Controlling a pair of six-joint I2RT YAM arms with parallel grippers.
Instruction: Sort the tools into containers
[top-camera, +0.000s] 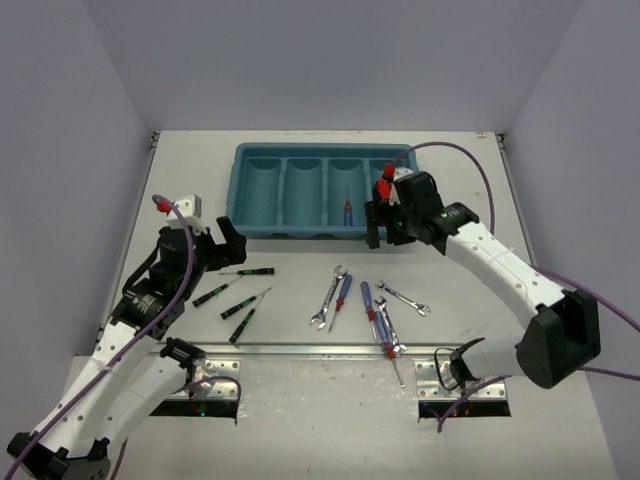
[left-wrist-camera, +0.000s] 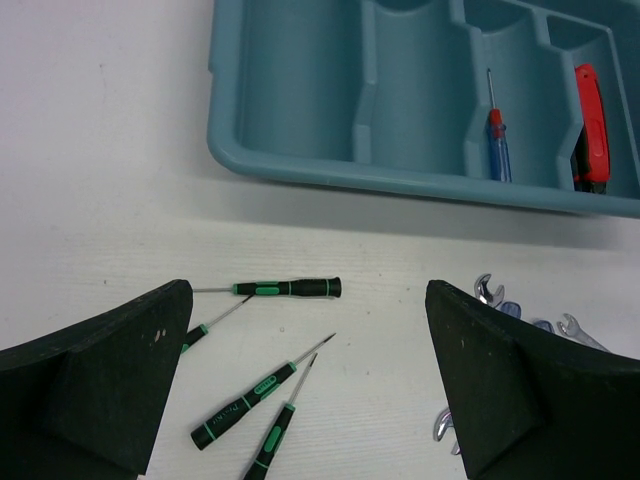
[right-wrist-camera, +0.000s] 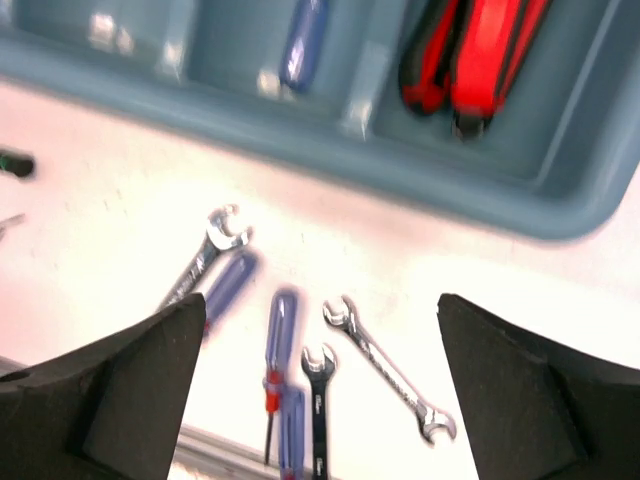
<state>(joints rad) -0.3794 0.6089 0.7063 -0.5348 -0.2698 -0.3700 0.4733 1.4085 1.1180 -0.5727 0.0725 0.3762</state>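
Red pliers (right-wrist-camera: 480, 50) lying in the tray (right-wrist-camera: 540, 205), right slot, hidden from overhead, just far of the right gripper (right-wrist-camera: 320, 300) gaping empty.

- Tray (top-camera: 290, 233) fills the far middle of the tabletop; bare strips run along the left and right edges.
- Precision screwdrivers (top-camera: 255, 271) and wrenches (top-camera: 327, 300) lie toward the near edge, a bare gap between them.

Lighting bright, even and diffuse from overhead; faint soft shadow on the table along the tray's (left-wrist-camera: 300, 170) near wall. Left wrist view sharp. Right wrist view motion-blurred throughout, with the wrenches (right-wrist-camera: 386, 368) below the tray smeared.
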